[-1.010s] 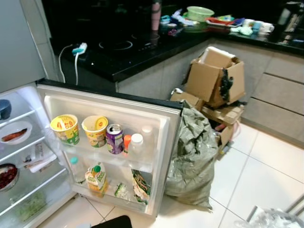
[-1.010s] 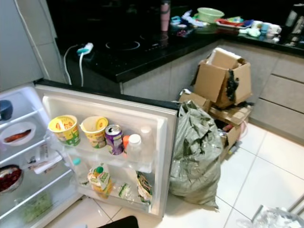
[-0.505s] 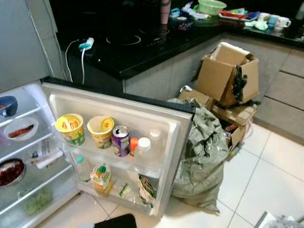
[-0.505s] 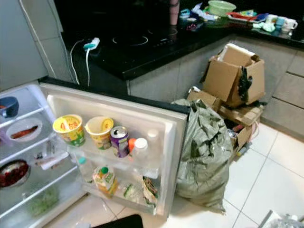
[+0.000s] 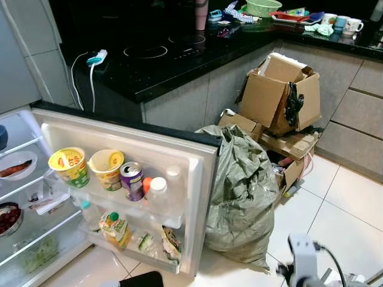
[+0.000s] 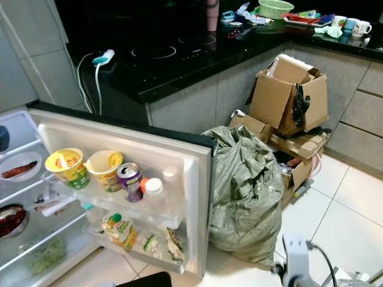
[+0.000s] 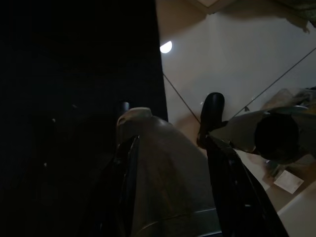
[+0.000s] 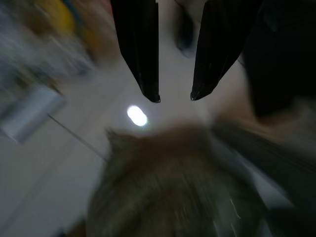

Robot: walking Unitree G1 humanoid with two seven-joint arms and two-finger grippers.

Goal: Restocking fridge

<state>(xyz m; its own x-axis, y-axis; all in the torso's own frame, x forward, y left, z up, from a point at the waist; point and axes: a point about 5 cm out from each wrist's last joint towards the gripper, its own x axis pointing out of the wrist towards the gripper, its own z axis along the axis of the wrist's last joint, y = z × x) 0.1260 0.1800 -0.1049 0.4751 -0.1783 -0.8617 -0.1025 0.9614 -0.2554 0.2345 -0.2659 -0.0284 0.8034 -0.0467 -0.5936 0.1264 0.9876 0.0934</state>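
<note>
Jaws parted and empty on right gripper point(image 8: 175, 98) over floor to the right of grey sack point(image 5: 239, 191), beside open fridge door point(image 5: 191, 161).

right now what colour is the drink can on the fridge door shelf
Purple, with a silver top: the can stands between a noodle cup and a white-capped bottle. Left eye view shows it best.

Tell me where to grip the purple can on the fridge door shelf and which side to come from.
Judging by its pose, grip the purple can by its upper body, coming straight down from above. It stands upright in the door shelf, whose rail hides its lower part, and the yellow cup and the white-capped bottle crowd both sides, so set the fingers front and back.
</note>
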